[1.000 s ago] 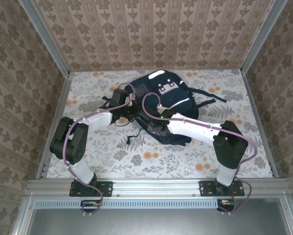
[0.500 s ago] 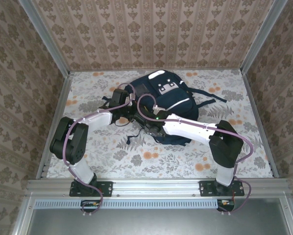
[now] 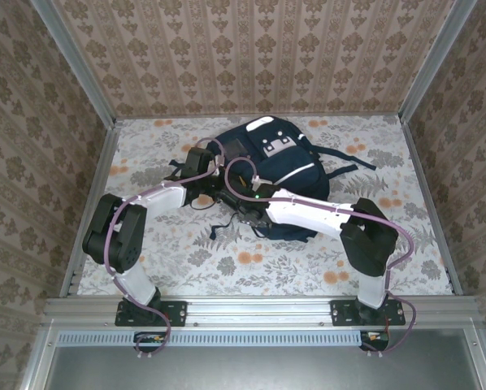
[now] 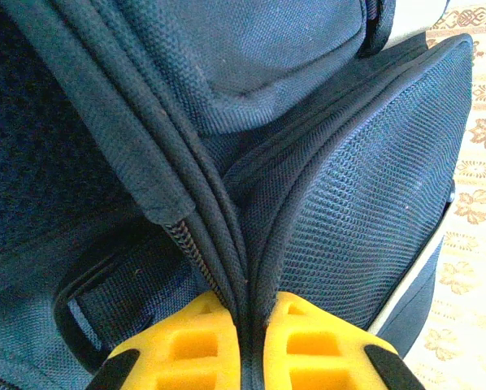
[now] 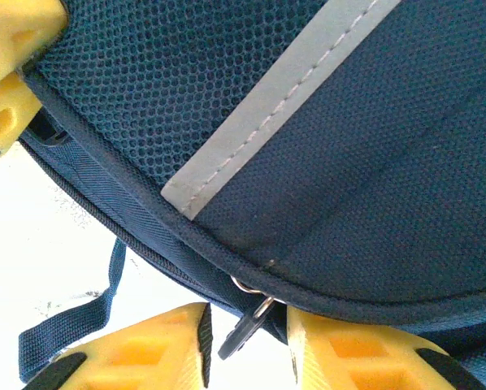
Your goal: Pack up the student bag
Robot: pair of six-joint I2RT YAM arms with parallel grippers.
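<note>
Moved since the earlier frames: right arm swung leftward along the near edge of the bag, its elbow drawn in toward the middle; left arm and bag unchanged.

Item 1. Large navy-blue fabric student bag [image 3: 279, 162] with white reflective stripes, lying flat on the floral-patterned desk [image 3: 178, 252], directly ahead of both grippers and touching each. Nothing to be packed shows beside it.

Item 2. Left gripper [image 4: 249, 325], yellow fingers. Jaws pinched almost together on a raised fold of the bag's zip seam, which runs up and away from the fingertips. Judged purpose: to anchor the fabric and keep the seam taut so that the zip can run.

Item 3. Right gripper [image 5: 247, 321], yellow fingers. Jaws partly apart, straddling the small dark metal zip pull [image 5: 241, 337] that hangs from the piped edge just above the fingertips. The pull lies between the fingers, nearer the left one; no firm clamp on it is visible.

Item 4. Grey-white reflective stripe [image 5: 267, 114], slanting across the mesh panel above the right gripper.

Item 5. Loose navy webbing strap [image 5: 72, 329], trailing on the desk just left of the right gripper.

Status, as a judgement: zip work on the main compartment is in hand.
</note>
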